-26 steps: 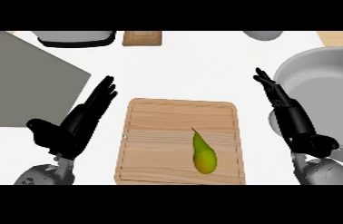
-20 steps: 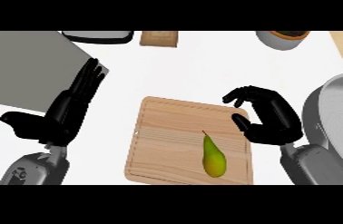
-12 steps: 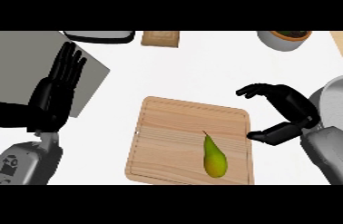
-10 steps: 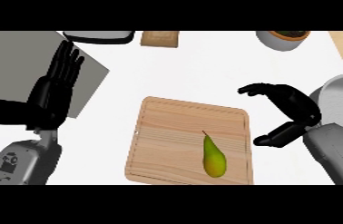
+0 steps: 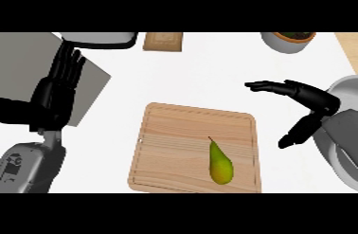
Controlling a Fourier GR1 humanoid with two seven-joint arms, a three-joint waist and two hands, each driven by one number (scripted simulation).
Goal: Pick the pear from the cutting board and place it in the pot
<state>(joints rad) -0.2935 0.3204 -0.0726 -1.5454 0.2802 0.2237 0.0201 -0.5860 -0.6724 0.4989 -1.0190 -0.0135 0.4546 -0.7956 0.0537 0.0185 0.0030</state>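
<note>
A yellow-green pear (image 5: 219, 162) lies on the wooden cutting board (image 5: 171, 133), toward its lower right, stem pointing up the view. The grey pot (image 5: 344, 133) shows partly at the right edge. My right hand (image 5: 308, 103) hovers between board and pot, right of the board's upper corner, fingers and thumb spread apart, holding nothing; it is apart from the pear. At the left, over a grey surface, my left hand (image 5: 56, 89) rests open with fingers straight and pointing up the view.
A grey mat or sink area (image 5: 28, 62) fills the upper left. A small wooden block (image 5: 164, 40) and a grey dish (image 5: 105, 38) lie at the back. A bowl with dark contents (image 5: 290, 40) stands at the back right. White counter surrounds the board.
My right hand has drifted right, off the board's corner toward the pot, and its fingers have spread wider. The left hand has risen slightly. The pear has not moved.
</note>
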